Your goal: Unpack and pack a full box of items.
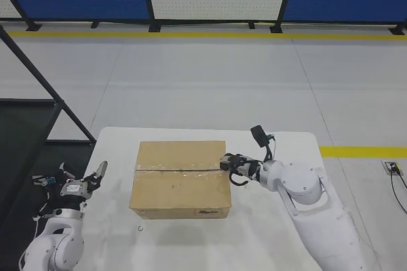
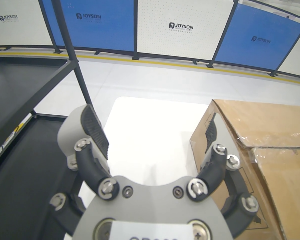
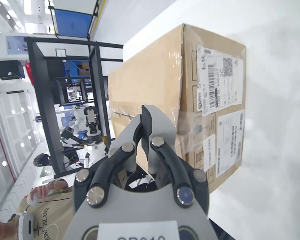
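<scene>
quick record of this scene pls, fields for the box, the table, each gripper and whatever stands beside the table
box: cardboard box, flaps shut, clear tape over the centre seam, paper labels on one side
table: white table, the box near its middle
left gripper: left gripper open, beside one end of the box, apart from it
right gripper: right gripper shut, at the opposite end by the tape seam; contact cannot be told
beside table: black rack, on the left gripper's side

A white table stands beside a black shelving rack.

White arms; grey jaws, black ribbed pads, silver screws.
</scene>
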Action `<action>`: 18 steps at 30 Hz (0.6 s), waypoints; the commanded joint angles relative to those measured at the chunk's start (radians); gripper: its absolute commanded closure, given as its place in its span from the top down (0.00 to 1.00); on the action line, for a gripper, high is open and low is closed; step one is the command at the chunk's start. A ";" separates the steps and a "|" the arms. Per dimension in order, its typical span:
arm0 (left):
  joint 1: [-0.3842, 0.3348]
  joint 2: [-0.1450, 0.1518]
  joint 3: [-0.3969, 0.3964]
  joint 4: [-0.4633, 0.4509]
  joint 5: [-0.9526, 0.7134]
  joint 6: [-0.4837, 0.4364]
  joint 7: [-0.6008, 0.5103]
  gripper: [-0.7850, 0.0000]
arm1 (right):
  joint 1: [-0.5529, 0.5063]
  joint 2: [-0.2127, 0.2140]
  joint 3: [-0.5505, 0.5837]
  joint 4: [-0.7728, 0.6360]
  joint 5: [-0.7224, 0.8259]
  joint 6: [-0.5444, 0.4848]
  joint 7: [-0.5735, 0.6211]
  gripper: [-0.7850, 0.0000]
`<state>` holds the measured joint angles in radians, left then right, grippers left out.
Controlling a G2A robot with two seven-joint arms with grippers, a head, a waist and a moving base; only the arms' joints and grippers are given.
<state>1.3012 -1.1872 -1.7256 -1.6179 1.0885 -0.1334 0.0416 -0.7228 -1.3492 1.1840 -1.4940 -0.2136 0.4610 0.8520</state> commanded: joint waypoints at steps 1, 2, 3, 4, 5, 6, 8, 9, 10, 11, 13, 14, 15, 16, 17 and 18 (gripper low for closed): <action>0.003 0.000 -0.004 0.004 -0.005 -0.003 -0.001 1.00 | 0.037 -0.006 -0.038 0.050 -0.004 0.016 0.013 0.00; 0.005 0.001 -0.006 0.006 -0.006 -0.004 -0.004 1.00 | 0.056 -0.010 -0.053 0.077 0.005 0.017 0.018 0.00; 0.007 0.001 -0.008 0.007 -0.006 -0.007 -0.006 1.00 | 0.073 -0.014 -0.067 0.107 0.012 0.017 0.021 0.00; 0.008 0.001 -0.009 0.008 -0.007 -0.008 -0.008 1.00 | 0.091 -0.018 -0.081 0.134 0.021 0.013 0.023 0.00; 0.008 0.001 -0.009 0.008 -0.007 -0.008 -0.008 1.00 | 0.106 -0.022 -0.093 0.159 0.030 0.006 0.022 0.00; 0.008 0.001 -0.009 0.008 -0.007 -0.008 -0.008 1.00 | 0.119 -0.026 -0.107 0.181 0.042 -0.002 0.022 0.00; 0.008 0.001 -0.009 0.008 -0.007 -0.008 -0.008 1.00 | 0.144 -0.035 -0.131 0.219 0.060 -0.021 0.021 0.00; 0.008 0.001 -0.009 0.008 -0.007 -0.008 -0.008 1.00 | 0.155 -0.039 -0.144 0.236 0.068 -0.030 0.023 0.00; 0.008 0.001 -0.009 0.008 -0.007 -0.008 -0.008 1.00 | 0.167 -0.044 -0.159 0.252 0.076 -0.039 0.025 0.00; 0.008 0.001 -0.009 0.008 -0.007 -0.008 -0.008 1.00 | 0.179 -0.049 -0.173 0.270 0.080 -0.043 0.024 0.00; 0.008 0.001 -0.009 0.008 -0.007 -0.008 -0.008 1.00 | 0.203 -0.060 -0.204 0.299 0.094 -0.056 0.021 0.00; 0.008 0.001 -0.009 0.008 -0.007 -0.008 -0.008 1.00 | 0.214 -0.066 -0.219 0.315 0.099 -0.061 0.015 0.00; 0.008 0.001 -0.009 0.008 -0.007 -0.008 -0.008 1.00 | 0.224 -0.073 -0.235 0.328 0.109 -0.071 0.011 0.00; 0.008 0.001 -0.009 0.008 -0.007 -0.008 -0.008 1.00 | 0.234 -0.079 -0.250 0.342 0.119 -0.082 0.007 0.00; 0.008 0.001 -0.009 0.008 -0.007 -0.008 -0.008 1.00 | 0.245 -0.086 -0.266 0.358 0.124 -0.092 0.002 0.00; 0.008 0.001 -0.009 0.008 -0.007 -0.008 -0.008 1.00 | 0.256 -0.094 -0.282 0.371 0.135 -0.104 -0.002 0.00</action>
<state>1.3092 -1.1859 -1.7341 -1.6096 1.0815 -0.1415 0.0335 -0.4770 -1.4365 0.9171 -1.1363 -0.0879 0.3677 0.8536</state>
